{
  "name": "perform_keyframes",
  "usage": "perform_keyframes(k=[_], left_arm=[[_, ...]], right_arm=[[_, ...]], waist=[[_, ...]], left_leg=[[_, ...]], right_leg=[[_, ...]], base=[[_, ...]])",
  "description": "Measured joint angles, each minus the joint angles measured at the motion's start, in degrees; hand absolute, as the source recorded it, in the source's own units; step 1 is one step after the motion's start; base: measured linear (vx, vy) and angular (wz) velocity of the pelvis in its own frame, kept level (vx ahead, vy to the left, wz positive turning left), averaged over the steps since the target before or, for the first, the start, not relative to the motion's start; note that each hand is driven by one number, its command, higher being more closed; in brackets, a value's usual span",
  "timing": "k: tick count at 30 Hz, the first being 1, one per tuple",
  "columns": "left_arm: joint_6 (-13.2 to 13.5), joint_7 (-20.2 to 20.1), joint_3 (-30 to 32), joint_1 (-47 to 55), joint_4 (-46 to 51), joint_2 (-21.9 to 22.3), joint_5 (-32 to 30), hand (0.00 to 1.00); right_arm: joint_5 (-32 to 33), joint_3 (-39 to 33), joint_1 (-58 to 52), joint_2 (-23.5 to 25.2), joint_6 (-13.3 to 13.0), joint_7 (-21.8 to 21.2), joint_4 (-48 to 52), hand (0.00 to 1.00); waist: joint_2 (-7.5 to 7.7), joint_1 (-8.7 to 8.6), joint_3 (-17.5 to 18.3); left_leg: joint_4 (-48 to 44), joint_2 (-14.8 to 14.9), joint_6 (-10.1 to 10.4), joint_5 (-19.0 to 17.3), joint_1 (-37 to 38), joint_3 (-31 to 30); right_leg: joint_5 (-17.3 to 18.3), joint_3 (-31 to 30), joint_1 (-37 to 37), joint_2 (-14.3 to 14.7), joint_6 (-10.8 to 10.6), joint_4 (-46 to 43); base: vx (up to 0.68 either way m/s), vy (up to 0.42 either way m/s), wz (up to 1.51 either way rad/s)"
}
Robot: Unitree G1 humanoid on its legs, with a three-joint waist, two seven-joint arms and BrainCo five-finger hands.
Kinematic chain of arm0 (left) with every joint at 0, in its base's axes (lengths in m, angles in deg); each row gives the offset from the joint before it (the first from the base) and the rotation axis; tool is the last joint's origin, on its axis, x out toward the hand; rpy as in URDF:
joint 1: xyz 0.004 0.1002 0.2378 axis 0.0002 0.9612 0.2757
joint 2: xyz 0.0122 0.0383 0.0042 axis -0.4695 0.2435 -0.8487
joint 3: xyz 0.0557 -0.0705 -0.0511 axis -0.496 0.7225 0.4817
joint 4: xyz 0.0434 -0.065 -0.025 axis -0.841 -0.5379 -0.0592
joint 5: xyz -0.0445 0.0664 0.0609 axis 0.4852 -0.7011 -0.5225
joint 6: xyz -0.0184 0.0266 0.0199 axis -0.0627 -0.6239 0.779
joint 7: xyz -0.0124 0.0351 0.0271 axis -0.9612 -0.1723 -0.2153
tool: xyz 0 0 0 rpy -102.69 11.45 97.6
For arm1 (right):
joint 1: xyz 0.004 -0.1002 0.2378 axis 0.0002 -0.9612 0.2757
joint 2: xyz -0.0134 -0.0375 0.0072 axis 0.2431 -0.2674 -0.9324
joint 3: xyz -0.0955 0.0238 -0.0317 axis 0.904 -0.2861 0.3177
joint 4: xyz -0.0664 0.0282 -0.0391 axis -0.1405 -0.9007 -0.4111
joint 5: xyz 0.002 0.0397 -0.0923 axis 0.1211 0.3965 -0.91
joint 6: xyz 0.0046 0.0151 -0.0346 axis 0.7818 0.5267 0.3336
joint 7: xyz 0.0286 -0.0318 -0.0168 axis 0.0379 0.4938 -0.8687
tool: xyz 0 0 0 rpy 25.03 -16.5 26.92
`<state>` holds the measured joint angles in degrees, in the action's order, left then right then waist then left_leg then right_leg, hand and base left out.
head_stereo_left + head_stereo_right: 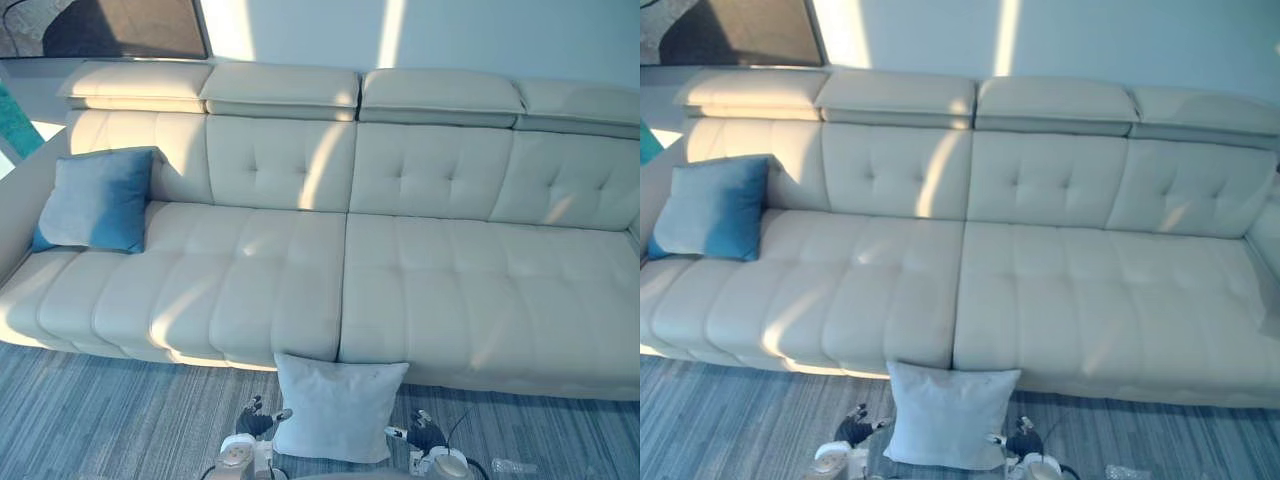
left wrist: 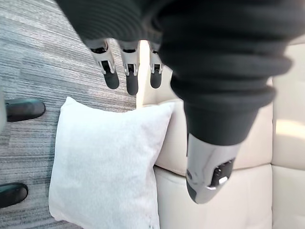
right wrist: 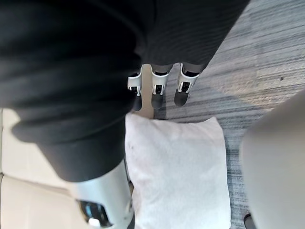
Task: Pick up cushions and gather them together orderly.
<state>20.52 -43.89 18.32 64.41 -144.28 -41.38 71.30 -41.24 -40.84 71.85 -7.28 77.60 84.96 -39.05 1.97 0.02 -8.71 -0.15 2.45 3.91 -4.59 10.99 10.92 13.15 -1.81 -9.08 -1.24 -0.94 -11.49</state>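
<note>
Nearest, the left hand (image 1: 256, 419) and right hand (image 1: 424, 432), fingers straight and apart, flank a pale grey square fabric cushion (image 1: 338, 405) propped on grey striped carpet (image 1: 100, 420) against the cream leather sofa (image 1: 430, 280), on whose far-left seat leans a blue square cushion (image 1: 98, 200).

Strong daylight makes the scene bright. Two pale sun stripes stand on the wall (image 1: 450, 30) above the sofa (image 1: 450, 270) and go on as slanted bands over the sofa's back and seat, left of its middle seam, almost glaring. The sofa's right half is lit more softly. The blue cushion (image 1: 97, 200) at the sofa's left end is darker along its lower edge. The floor (image 1: 100, 420) before the sofa is dimmer, with the white cushion (image 1: 338, 405) there in shade
</note>
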Motion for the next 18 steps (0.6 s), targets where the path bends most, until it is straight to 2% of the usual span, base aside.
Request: perform_keyframes(k=[5,7,8,10,11,12,14,18], left_arm=[[0.03,0.27,-1.23,0.03,0.07,-0.23,0.00,0.00],[0.00,0.60,-1.22,-0.52,0.14,-0.80,-0.02,0.00],[0.00,0.64,-1.22,-0.83,0.26,-1.09,-0.02,0.00],[0.00,1.57,-1.10,-3.27,2.59,-2.91,0.08,0.00],[-0.01,1.88,-1.08,-3.89,3.26,-3.42,0.17,0.00],[-0.01,2.51,-1.04,-4.90,5.01,-4.39,0.54,0.00],[-0.10,3.90,-1.03,-8.26,9.24,-6.29,1.72,0.00],[0.17,6.32,-0.10,-13.70,14.80,-8.94,4.35,0.00]], right_arm=[[0.00,-1.41,-0.41,-0.17,-0.01,0.24,-0.01,0.00],[0.20,-1.99,-0.14,-0.33,-0.07,0.88,0.09,0.00],[0.20,-2.05,0.55,-0.38,-0.09,1.03,0.14,0.00],[0.70,-2.13,3.03,-0.67,-0.19,1.37,0.61,0.00],[1.22,-2.13,3.75,-0.71,-0.19,1.55,1.04,0.00],[2.14,-2.13,5.45,-0.84,-0.39,1.93,1.81,0.00],[3.09,-2.05,7.94,-1.72,-0.52,3.25,6.03,0.00],[6.72,-2.47,12.37,-2.17,-1.49,5.67,12.90,0.00]], waist=[[-0.21,-0.17,-0.08],[0.85,-0.44,-0.99],[0.55,-0.41,-1.48],[0.98,-0.49,-5.87],[1.06,-0.28,-6.91],[1.35,0.33,-9.03],[0.87,0.23,-13.67],[1.09,0.46,-17.55]], left_leg=[[-0.09,-0.06,-0.50,0.33,-0.40,0.10],[-2.59,-0.32,-0.86,0.09,-3.24,-0.77],[-4.10,-0.25,-1.10,-0.33,-4.44,-0.97],[-14.04,1.05,-1.67,-3.51,-12.76,-2.25],[-16.42,1.45,-1.70,-4.37,-15.17,-2.35],[-21.11,2.01,-1.85,-6.34,-18.98,-2.29],[-32.42,3.27,-1.96,-10.55,-28.51,-3.36],[-42.03,5.23,-3.00,-12.70,-38.61,-2.77]], right_leg=[[-0.98,0.37,0.02,-0.02,0.33,0.96],[-0.98,1.87,1.60,-0.70,0.33,0.14],[-0.98,2.22,2.33,-0.76,0.33,-0.66],[-0.25,4.54,8.14,-0.77,-0.36,-6.02],[0.40,5.11,9.95,-0.90,-1.07,-7.72],[3.12,7.76,13.38,-2.01,-1.13,-11.20],[6.28,10.86,21.65,-3.45,-0.57,-20.68],[8.27,10.89,31.68,-3.98,-0.45,-30.27]], base=[[-0.06,-0.018,-0.02],[-0.09,-0.010,0.23],[-0.13,-0.018,0.29],[-0.19,-0.016,0.19],[-0.25,0.005,0.01],[-0.29,0.035,0.00],[-0.33,0.061,0.05],[-0.18,0.046,-0.17]])
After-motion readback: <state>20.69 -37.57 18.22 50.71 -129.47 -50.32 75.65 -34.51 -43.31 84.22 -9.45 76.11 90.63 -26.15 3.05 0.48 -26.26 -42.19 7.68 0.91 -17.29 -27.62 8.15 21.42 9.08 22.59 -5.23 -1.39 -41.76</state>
